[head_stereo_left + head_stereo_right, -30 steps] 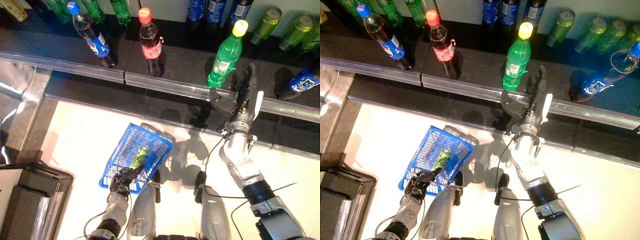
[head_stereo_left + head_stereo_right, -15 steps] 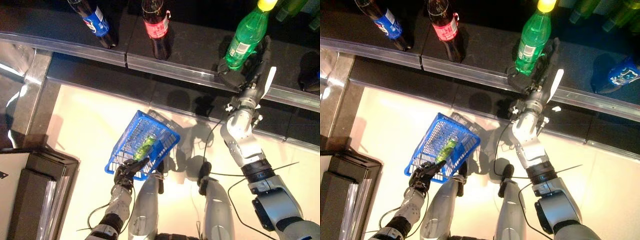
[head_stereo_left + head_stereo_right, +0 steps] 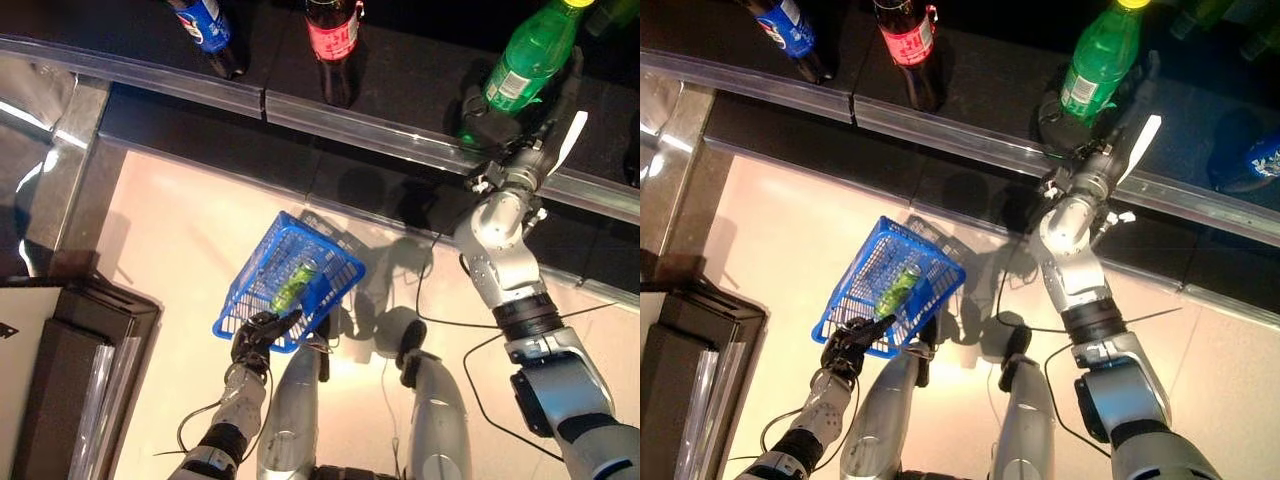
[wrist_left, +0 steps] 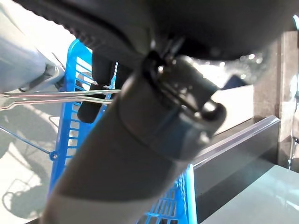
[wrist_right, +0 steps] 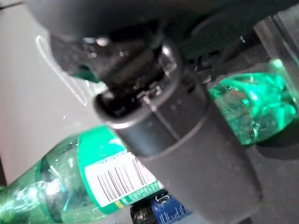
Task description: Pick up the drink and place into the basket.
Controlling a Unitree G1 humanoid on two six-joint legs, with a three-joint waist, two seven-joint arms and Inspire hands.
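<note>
Green bottle — seemingly inside right hand's open fingers.

1 blue basket, 4 bottles, 2 robot hands

The left hand is filling most of the view — its dark thumb lying across the middle. Its fingers are curling round the thin metal handle of the blue basket, whose mesh wall is showing behind — a dark ledge is running beside it.
</note>
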